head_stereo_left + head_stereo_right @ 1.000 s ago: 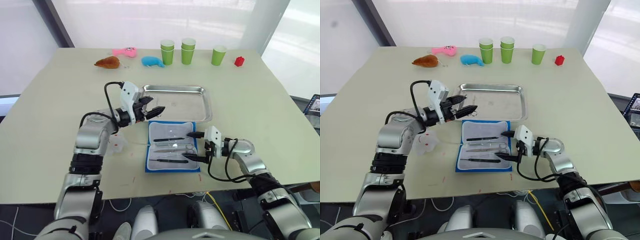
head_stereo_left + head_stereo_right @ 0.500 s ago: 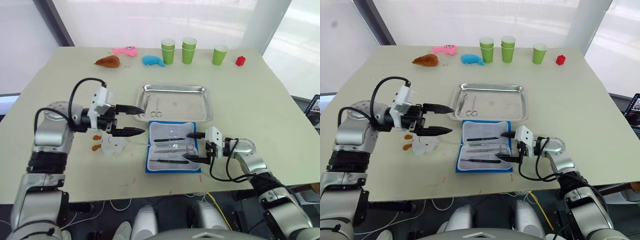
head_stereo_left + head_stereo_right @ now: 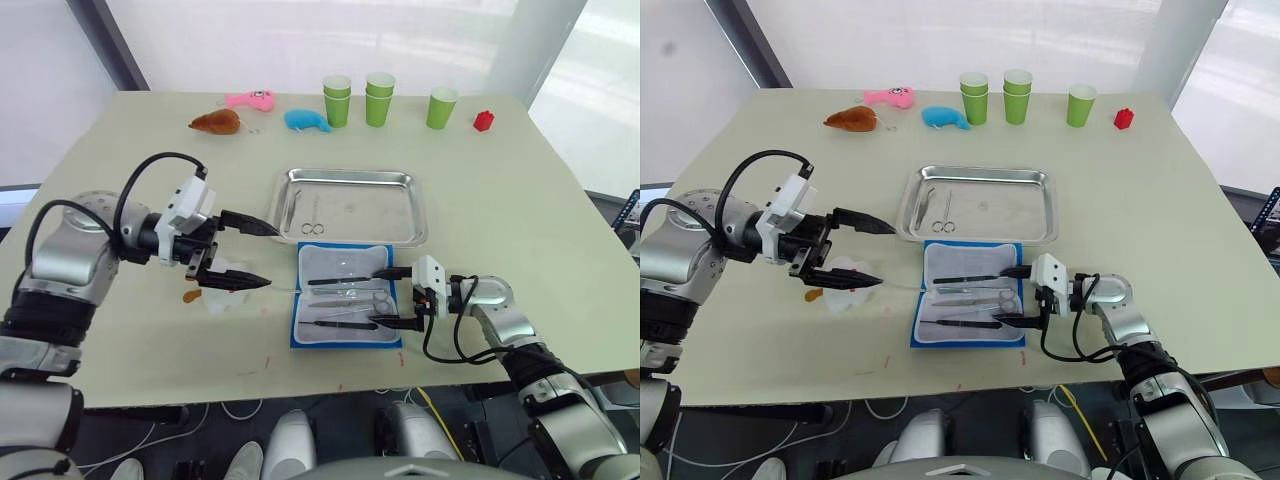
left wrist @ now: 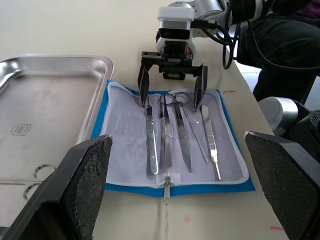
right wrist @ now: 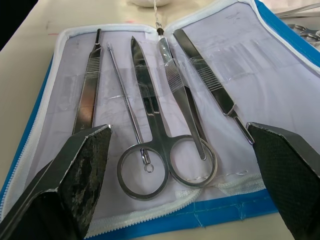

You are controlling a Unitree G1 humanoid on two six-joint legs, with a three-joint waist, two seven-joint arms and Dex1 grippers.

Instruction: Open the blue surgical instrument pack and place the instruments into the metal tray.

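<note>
Both arms are showing silver-grey metal shells w/ black joint bands. Black cables are looping over each forearm to a white boxy wrist module. Left gripper point(image 3: 240, 252) and right gripper point(image 3: 388, 297) are each wearing two long black fingers (pads looking rough, grainy up close).

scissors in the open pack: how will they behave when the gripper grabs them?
The scissors look like thin polished steel: probably stiff, light, and slippery between fingertips. They lie flat on the pack lining, so getting under them may be hard. Their tips seem tucked under a clear pocket, so they would likely need sliding out ring-end first.
</note>
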